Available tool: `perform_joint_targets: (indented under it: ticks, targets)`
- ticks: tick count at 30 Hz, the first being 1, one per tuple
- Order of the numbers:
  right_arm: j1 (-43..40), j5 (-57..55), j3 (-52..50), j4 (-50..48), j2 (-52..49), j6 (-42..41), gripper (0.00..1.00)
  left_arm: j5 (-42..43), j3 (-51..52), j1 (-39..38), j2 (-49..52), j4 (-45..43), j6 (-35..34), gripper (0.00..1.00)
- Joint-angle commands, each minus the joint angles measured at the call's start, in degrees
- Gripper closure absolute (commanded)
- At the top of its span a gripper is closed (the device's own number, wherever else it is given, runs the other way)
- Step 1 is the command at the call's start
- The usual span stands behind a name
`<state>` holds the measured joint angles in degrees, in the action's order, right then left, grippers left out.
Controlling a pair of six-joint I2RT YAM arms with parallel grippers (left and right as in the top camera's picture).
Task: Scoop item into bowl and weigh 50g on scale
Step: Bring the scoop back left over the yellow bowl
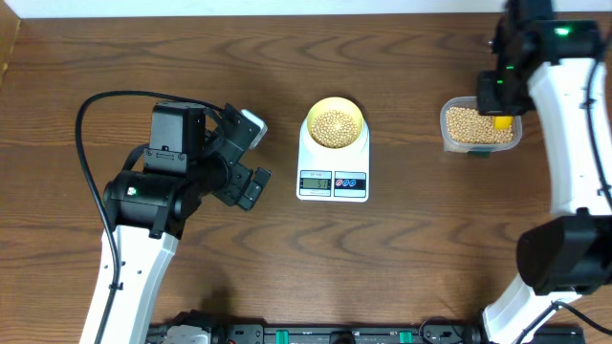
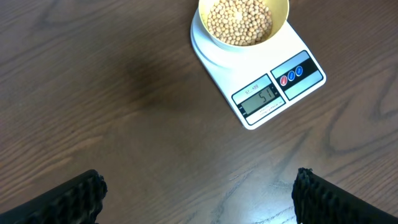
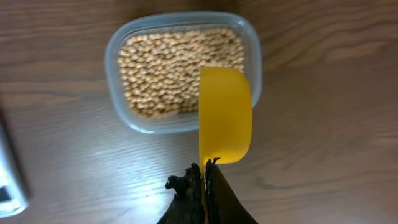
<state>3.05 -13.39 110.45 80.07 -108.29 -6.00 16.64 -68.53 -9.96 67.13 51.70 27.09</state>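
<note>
On the white digital kitchen scale (image 1: 333,177) sits the small pale-yellow round bowl (image 2: 282,14), filled with tan round beans (image 1: 334,126). Left fingers (image 2: 68,199) stand released near the scale; right fingers (image 3: 198,186) clench a yellow plastic scoop (image 3: 225,118) above a clear plastic tub (image 3: 112,62).

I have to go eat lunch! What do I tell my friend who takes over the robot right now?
Left gripper: open, empty, above the table near the scale.
Right gripper: shut on the yellow scoop, whose contents are hidden, over the clear tub of beans.
Bowl: on the scale, holding beans.
Display: seems to read 51.
Done: scooping, probably.
Left: check the reading, maybe take out a few beans.
</note>
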Motion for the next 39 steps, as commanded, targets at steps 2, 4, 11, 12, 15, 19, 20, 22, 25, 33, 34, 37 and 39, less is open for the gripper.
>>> perform_joint_targets:
  ticks: [2, 4, 11, 12, 15, 19, 20, 22, 25, 33, 34, 37, 39]
  targets:
    - [3.7, -14.1, -0.1, 0.1, -1.1, -3.9, 0.99, 0.9, 0.1, 0.2, 0.2, 0.1, 0.7, 0.02]
    - [4.7, -15.3, -0.1, -0.5, -1.1, -3.9, 0.99, 0.9, 0.1, 0.2, 0.2, 0.1, 0.7, 0.03]
    - [4.8, 21.4, -0.1, -12.8, -1.1, -2.4, 0.99, 0.9, 0.1, 0.2, 0.2, 0.1, 0.7, 0.02]
    - [4.8, 28.5, -0.1, -15.7, -1.1, -2.1, 0.99, 0.9, 0.1, 0.2, 0.2, 0.1, 0.7, 0.02]
    - [4.9, 45.1, -0.1, -24.5, -1.4, -2.1, 0.99, 0.9, 0.1, 0.2, 0.2, 0.1, 0.7, 0.02]
    - [6.6, 52.4, -0.1, -29.7, -2.0, -2.1, 0.99, 0.9, 0.1, 0.2, 0.2, 0.1, 0.7, 0.02]
    - [7.4, 52.3, -0.1, -29.7, -2.3, -1.4, 0.99, 0.9, 0.1, 0.2, 0.2, 0.1, 0.7, 0.02]
    - [8.9, 52.3, -0.1, -29.4, -2.9, -0.3, 0.99, 0.9, 0.1, 0.2, 0.2, 0.1, 0.7, 0.02]
    - [12.1, 49.7, -0.1, -28.0, -4.1, 1.8, 0.99, 0.9, 0.1, 0.2, 0.2, 0.2, 0.7, 0.02]
    - [19.6, 30.9, -0.1, -21.7, -4.3, 4.7, 0.99, 0.9, 0.1, 0.2, 0.2, 0.1, 0.7, 0.02]
    - [19.9, 30.8, -0.1, -21.3, -4.3, 5.1, 0.99, 0.9, 0.1, 0.2, 0.2, 0.2, 0.7, 0.03]
    - [20.5, 30.8, -0.2, -19.7, -4.3, 7.4, 0.99, 0.9, 0.1, 0.2, 0.2, 0.1, 0.7, 0.02]
    - [20.8, 30.6, -0.2, -19.5, -4.3, 9.3, 0.99, 0.9, 0.1, 0.2, 0.2, 0.1, 0.7, 0.03]
